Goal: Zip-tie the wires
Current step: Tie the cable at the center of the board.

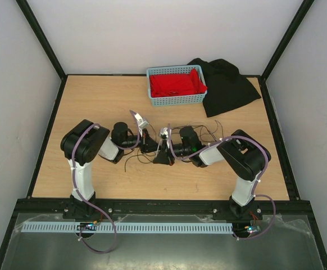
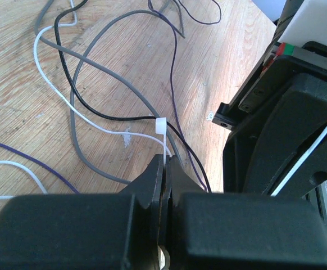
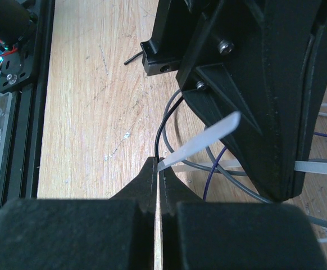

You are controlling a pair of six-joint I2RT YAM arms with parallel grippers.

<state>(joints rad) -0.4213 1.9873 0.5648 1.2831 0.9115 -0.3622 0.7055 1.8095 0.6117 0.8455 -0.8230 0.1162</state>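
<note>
Closest to the left wrist lens, the left gripper [image 2: 166, 166] has its jaws pressed together on a short white strip that runs up to the zip tie [image 2: 160, 127], with several of the wires [image 2: 73, 121] running behind it just above the fingertips. The right gripper [image 3: 157, 169], jaws likewise closed, pinches another stretch of the white strap, whose free end angles up past the other arm. From above, both grippers meet mid-table [image 1: 96, 101], with loose wire loops trailing to either side on the wood. Drawing the tie snug and letting go seem still to come. Whether it is closed around the wires yet, with every strand inside the loop, cannot be told; some purple and white ones run apart.
</note>
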